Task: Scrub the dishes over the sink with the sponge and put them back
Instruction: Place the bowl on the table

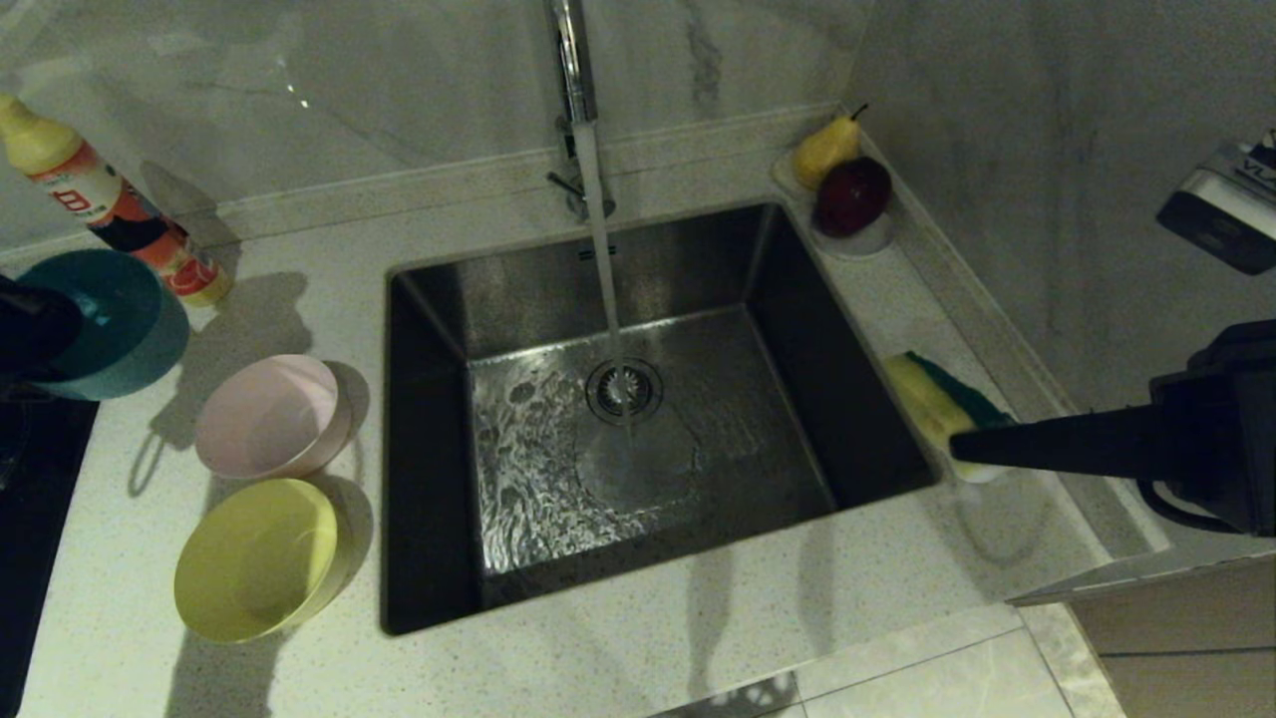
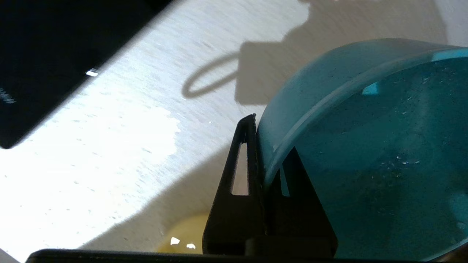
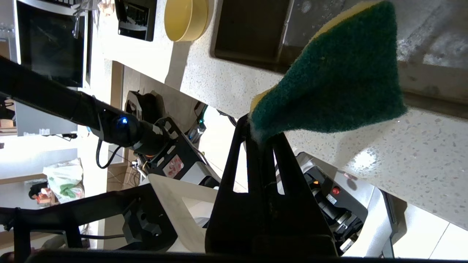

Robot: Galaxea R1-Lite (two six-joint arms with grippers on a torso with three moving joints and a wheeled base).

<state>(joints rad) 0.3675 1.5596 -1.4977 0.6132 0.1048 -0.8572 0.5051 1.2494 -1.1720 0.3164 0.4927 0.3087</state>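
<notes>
Blue bowl is pinched at its rim in my left gripper, tilted above the worktop's left edge; pink bowl and yellow bowl sit between it and the sink. My right gripper is clamped on the sponge's end, over the worktop just beside the sink's right edge. Tap is running into the drain.

I can read almost nothing here — the detergent bottle at my ten o'clock wears a red-and-white label with one bold character, illegible; the grey device at two o'clock shows "VL", cut off.
</notes>
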